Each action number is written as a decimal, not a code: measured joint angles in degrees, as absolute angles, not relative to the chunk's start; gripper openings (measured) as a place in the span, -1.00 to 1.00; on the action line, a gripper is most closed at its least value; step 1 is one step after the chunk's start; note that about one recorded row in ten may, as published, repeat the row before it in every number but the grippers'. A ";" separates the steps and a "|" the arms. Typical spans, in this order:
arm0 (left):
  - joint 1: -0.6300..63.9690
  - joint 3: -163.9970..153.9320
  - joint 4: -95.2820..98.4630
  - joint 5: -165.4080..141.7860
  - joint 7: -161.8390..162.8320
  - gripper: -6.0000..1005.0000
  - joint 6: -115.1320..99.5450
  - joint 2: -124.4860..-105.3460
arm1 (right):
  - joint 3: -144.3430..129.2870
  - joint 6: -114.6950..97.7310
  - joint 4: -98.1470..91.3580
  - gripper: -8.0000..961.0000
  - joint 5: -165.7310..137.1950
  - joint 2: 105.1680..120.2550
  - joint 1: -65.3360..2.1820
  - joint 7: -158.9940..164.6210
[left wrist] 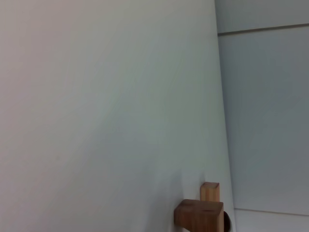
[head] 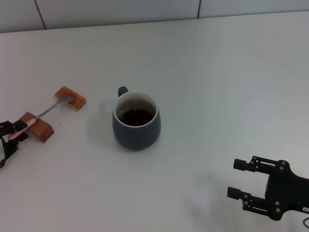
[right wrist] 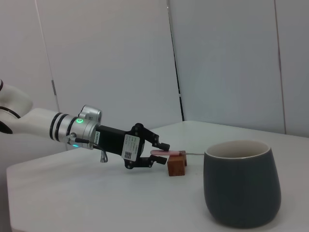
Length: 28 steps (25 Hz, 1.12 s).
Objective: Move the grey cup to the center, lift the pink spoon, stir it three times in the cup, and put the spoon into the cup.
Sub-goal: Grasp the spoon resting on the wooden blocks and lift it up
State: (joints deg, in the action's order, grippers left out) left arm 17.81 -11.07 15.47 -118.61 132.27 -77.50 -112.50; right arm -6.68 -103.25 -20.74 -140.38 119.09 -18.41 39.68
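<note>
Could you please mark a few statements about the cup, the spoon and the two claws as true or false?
1. The grey cup holds dark liquid. True.
2. The pink spoon already stands inside the cup. False: it lies bridged across two wooden blocks, to the robot's left of the cup.
3. The left claw is at the spoon's pink handle end. True: its fingers flank the handle in the right wrist view.
4. The right claw is gripping the cup's handle. False: it is open and apart from the cup, nearer the robot on its right.
5. The cup lies tipped on its side. False: it stands upright.
</note>
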 joint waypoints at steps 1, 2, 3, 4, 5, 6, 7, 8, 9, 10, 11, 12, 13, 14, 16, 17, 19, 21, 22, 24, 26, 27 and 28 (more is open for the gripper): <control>17.84 -11.07 15.47 -118.55 132.27 -0.36 -77.54 -112.50 | -6.68 -103.18 -20.74 0.38 -140.44 119.11 -18.50 39.69; 17.92 -11.08 15.47 -118.51 132.27 -0.38 -77.65 -112.53 | -6.68 -103.18 -20.74 0.38 -140.44 119.11 -18.50 39.69; 17.98 -11.08 15.47 -118.49 132.27 -0.40 -77.75 -112.55 | -6.68 -103.14 -20.74 0.38 -140.45 119.12 -18.55 39.70; 17.98 -11.08 15.47 -118.49 132.27 -0.41 -77.75 -112.55 | -6.68 -103.11 -20.74 0.38 -140.47 119.12 -18.58 39.70; 18.05 -11.07 15.47 -118.47 132.25 -0.42 -77.84 -112.59 | -6.67 -103.07 -20.74 0.38 -140.47 119.13 -18.60 39.71; 18.05 -11.07 15.47 -118.47 132.25 -0.42 -77.84 -112.59 | -6.68 -103.02 -20.74 0.38 -140.49 119.14 -18.66 39.72; 18.05 -11.07 15.47 -118.47 132.25 -0.43 -77.84 -112.59 | -6.68 -103.02 -20.74 0.38 -140.49 119.14 -18.66 39.72; 18.08 -11.08 15.31 -118.37 131.86 -0.44 -77.87 -112.66 | -6.68 -102.99 -20.74 0.38 -140.50 119.15 -18.69 39.72; 18.08 -11.08 15.31 -118.37 131.86 -0.45 -77.87 -112.66 | -6.68 -102.96 -20.74 0.38 -140.51 119.15 -18.72 39.72; 18.09 -11.05 15.00 -118.30 131.79 -0.46 -77.85 -112.63 | -6.68 -102.94 -20.74 0.38 -140.51 119.16 -18.72 39.73; 18.09 -11.05 15.00 -118.30 131.79 -0.46 -77.85 -112.63 | -6.68 -102.93 -20.74 0.38 -140.51 119.17 -18.74 39.73; 18.09 -11.05 15.00 -118.30 131.79 -0.47 -77.85 -112.63 | -6.68 -102.93 -20.74 0.38 -140.51 119.17 -18.74 39.73; 18.10 -10.90 14.65 -118.15 131.77 -0.48 -77.65 -112.52 | -6.68 -102.92 -20.74 0.38 -140.51 119.18 -18.76 39.73; 18.11 -10.77 14.62 -118.11 131.76 -0.49 -77.52 -112.50 | -6.68 -102.92 -20.74 0.38 -140.51 119.18 -18.78 39.73; 18.09 -10.72 14.60 -118.08 131.72 -0.51 -77.49 -112.52 | -6.68 -102.87 -20.74 0.38 -140.51 119.18 -18.82 39.73; 18.09 -10.72 14.60 -118.08 131.72 -0.51 -77.49 -112.52 | -6.68 -102.85 -20.74 0.38 -140.51 119.18 -18.84 39.73; 18.08 -10.70 14.58 -118.04 131.54 -0.53 -77.48 -112.53 | -6.67 -102.83 -20.74 0.38 -140.51 119.18 -18.87 39.73; 18.07 -10.68 14.55 -117.98 131.24 -0.56 -77.71 -112.56 | -6.68 -102.83 -20.74 0.38 -140.51 119.18 -18.92 39.73; 18.07 -10.68 14.55 -117.98 131.24 -0.58 -77.71 -112.56 | -6.68 -102.83 -20.74 0.38 -140.51 119.18 -18.92 39.73; 18.05 -10.62 14.48 -117.90 131.01 -0.60 -78.12 -112.59 | -6.68 -102.82 -20.74 0.38 -140.51 119.18 -19.01 39.73; 17.74 -8.68 14.23 -115.95 129.01 -0.60 -83.01 -113.21 | -6.68 -102.80 -20.74 0.38 -140.51 119.18 -19.08 39.73; 17.74 -8.68 14.23 -115.95 129.01 -0.62 -83.01 -113.21 | -6.68 -102.80 -20.74 0.38 -140.51 119.18 -19.08 39.73; 17.74 -8.68 14.23 -115.95 129.01 -0.63 -83.01 -113.21 | -6.68 -102.78 -20.74 0.38 -140.51 119.18 -19.14 39.73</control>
State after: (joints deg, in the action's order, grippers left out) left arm 17.74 -8.68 14.23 -115.95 129.01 -83.01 -113.21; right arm -6.68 -102.78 -20.74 -140.51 119.18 -19.14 39.73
